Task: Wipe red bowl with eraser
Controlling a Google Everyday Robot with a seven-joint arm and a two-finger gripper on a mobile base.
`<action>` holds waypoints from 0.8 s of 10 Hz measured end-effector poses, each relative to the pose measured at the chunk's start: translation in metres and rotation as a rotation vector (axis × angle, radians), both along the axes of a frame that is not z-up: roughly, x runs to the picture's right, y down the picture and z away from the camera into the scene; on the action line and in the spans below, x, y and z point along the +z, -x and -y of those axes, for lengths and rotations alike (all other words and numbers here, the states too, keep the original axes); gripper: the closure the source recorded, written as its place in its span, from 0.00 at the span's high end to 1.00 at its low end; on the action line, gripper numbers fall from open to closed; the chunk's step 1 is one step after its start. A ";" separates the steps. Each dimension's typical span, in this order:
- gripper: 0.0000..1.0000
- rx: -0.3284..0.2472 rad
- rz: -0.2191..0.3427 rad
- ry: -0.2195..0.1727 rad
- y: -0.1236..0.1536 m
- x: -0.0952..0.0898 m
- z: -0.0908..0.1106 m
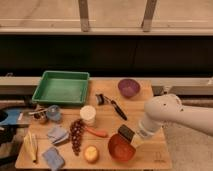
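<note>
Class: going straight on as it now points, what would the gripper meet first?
Most likely the red bowl: the gripper, shut on the eraser, points down-left at its rim, though depth is unclear.

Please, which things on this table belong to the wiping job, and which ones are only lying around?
For the job:
- red bowl
- eraser, held in the shut gripper over the bowl's upper right rim

Just lying about:
- purple bowl
- green tray
- black-handled utensil
- white cup
- grapes
- blue cloths
- banana
</note>
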State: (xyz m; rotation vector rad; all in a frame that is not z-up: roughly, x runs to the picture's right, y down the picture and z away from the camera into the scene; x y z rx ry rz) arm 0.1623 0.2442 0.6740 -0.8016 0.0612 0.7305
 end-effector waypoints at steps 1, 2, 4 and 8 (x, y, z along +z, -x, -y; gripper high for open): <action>0.00 0.008 -0.004 0.004 -0.004 -0.004 -0.005; 0.00 0.018 -0.009 0.006 -0.007 -0.009 -0.010; 0.00 0.037 -0.002 0.008 -0.007 -0.021 -0.024; 0.00 0.027 0.052 0.039 0.029 -0.028 -0.052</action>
